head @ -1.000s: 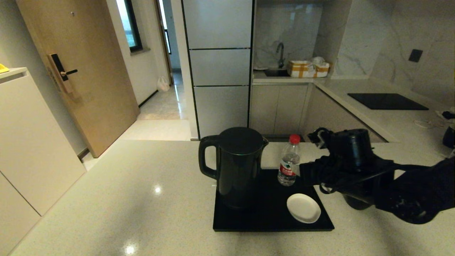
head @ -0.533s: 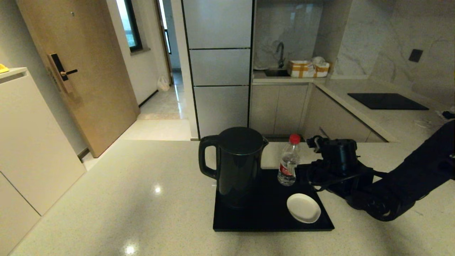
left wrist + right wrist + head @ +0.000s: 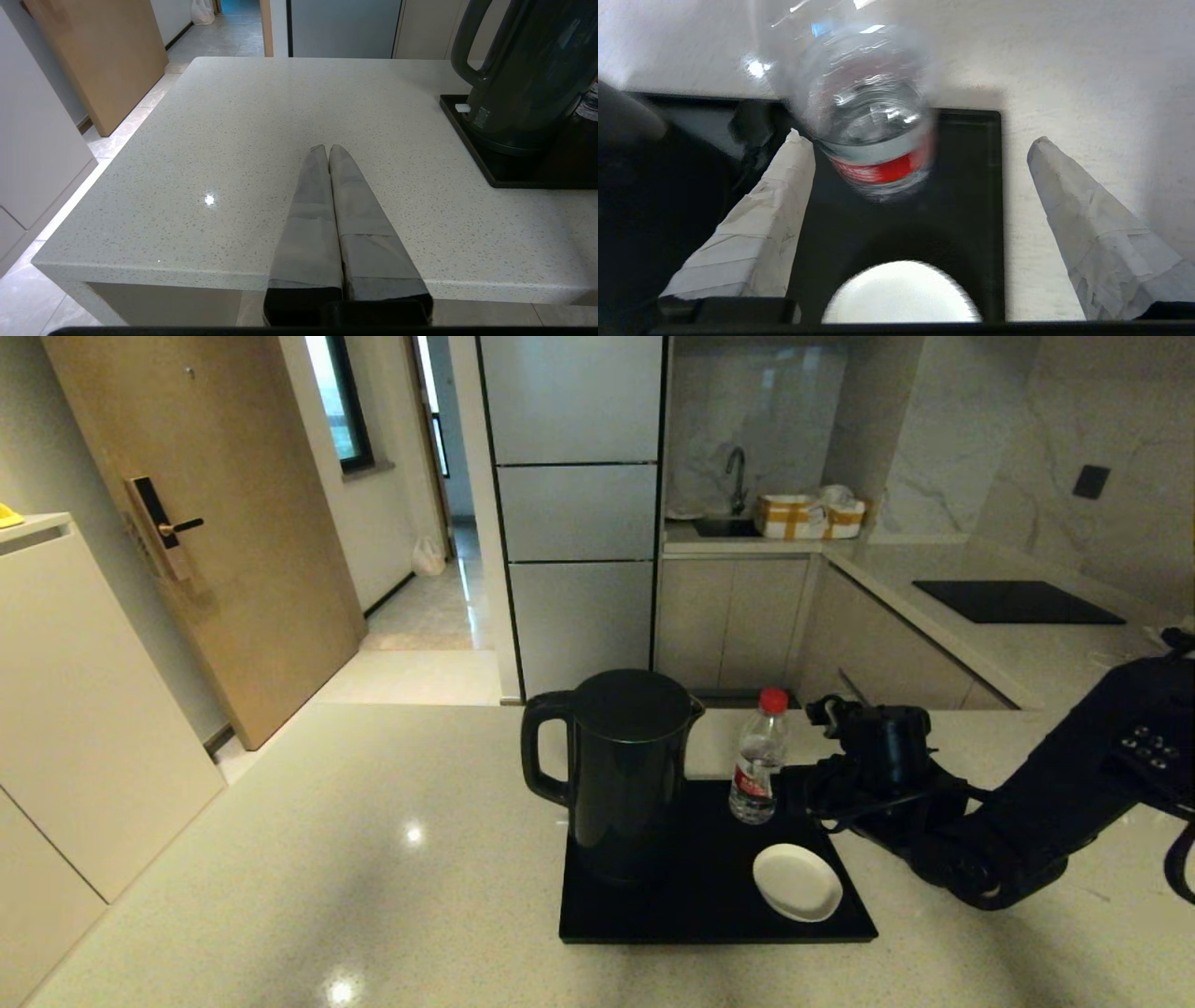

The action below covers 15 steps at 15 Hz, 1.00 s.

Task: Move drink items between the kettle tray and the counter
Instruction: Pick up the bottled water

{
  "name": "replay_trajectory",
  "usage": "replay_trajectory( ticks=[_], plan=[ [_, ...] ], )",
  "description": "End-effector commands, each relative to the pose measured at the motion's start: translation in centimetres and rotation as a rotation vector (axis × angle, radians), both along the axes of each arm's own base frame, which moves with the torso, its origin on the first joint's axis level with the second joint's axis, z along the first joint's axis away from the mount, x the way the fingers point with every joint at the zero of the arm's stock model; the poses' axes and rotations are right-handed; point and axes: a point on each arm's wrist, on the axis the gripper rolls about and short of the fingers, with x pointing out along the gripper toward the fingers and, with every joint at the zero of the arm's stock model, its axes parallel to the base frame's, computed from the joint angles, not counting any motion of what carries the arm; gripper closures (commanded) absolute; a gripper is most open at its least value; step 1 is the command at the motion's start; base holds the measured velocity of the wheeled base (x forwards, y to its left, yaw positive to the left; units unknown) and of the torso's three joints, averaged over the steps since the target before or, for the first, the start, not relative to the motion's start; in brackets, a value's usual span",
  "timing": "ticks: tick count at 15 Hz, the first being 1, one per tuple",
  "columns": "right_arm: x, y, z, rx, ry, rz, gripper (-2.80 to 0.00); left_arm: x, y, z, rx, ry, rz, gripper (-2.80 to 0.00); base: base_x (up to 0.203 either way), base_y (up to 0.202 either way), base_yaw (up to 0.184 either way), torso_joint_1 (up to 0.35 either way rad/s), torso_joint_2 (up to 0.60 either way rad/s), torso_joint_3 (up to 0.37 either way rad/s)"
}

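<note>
Clear plastic water bottle (image 3: 758, 758), red cap up top, stands upright at the far right corner of the black kettle tray (image 3: 653, 915), and that's the target by the look of it. Right gripper (image 3: 920, 140) sits just beside it, coming in from the robot's right, jaws spread wide, nothing between them yet. In the right wrist view the bottle's red label band lies ahead of the tips and closer to one finger (image 3: 784, 163), nearly brushing it, w/ the other finger well off over the counter (image 3: 280, 859). So the bottle isn't centred in the gap; I'd say the gripper wants a small sideways shift toward that near finger before it goes fwd and closes. Bottle's long axis is vertical, fingers flank it on either side, good for a side grasp round the body. Risk: the near tip nudges the bottle and tips it, light thing w/ a narrow base.

Black electric kettle (image 3: 625, 775) is on its base at the tray's left half, handle pointing left, apart from the bottle. Small white saucer (image 3: 797, 882) lies on the tray nearer the robot than the bottle, right below the gripper's approach. Left gripper (image 3: 327, 151) is parked low over the near left part of the counter, fingers pressed together, well away. Right arm's clearly the nearer one.
</note>
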Motion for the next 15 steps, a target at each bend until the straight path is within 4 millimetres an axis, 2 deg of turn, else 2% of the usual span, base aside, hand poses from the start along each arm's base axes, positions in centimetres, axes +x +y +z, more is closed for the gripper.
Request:
replay_trajectory(
  ticks=[1, 2, 3, 6, 7, 10, 15],
  plan=[
    [0.4, -0.1, -0.5, -0.003, 0.004, -0.008, -2.8, 0.0, 0.0, 0.0, 0.0, 0.001, 0.001, 0.0, 0.0, 0.0, 0.0, 0.0, 0.0, 0.0],
    [0.9, -1.7, -0.5, -0.003, 0.004, -0.053, -2.8, 0.0, 0.0, 0.0, -0.001, 0.001, 0.001, 0.0, 0.0, 0.0, 0.0, 0.0, 0.0, 0.0],
    [1.3, -2.4, -0.7, -0.003, 0.003, -0.073, -2.8, 0.0, 0.0, 0.0, -0.001, 0.001, 0.001, 0.0, 0.0, 0.0, 0.0, 0.0, 0.0, 0.0],
    [2.0, 1.2, -1.3, -0.003, -0.012, 0.013, -2.8, 0.0, 0.0, 0.0, -0.001, 0.001, 0.001, 0.0, 0.0, 0.0, 0.0, 0.0, 0.0, 0.0],
    [2.7, 1.4, -1.6, -0.003, -0.016, 0.013, -2.8, 0.0, 0.0, 0.0, -0.001, 0.001, 0.001, 0.0, 0.0, 0.0, 0.0, 0.0, 0.0, 0.0],
    [2.3, 2.1, -1.4, -0.009, -0.011, 0.036, -2.8, 0.0, 0.0, 0.0, 0.0, 0.001, 0.001, 0.0, 0.0, 0.0, 0.0, 0.0, 0.0, 0.0],
    [3.2, 2.4, -1.9, -0.008, -0.016, 0.034, -2.8, 0.0, 0.0, 0.0, 0.0, 0.001, 0.001, 0.0, 0.0, 0.0, 0.0, 0.0, 0.0, 0.0]
  ],
)
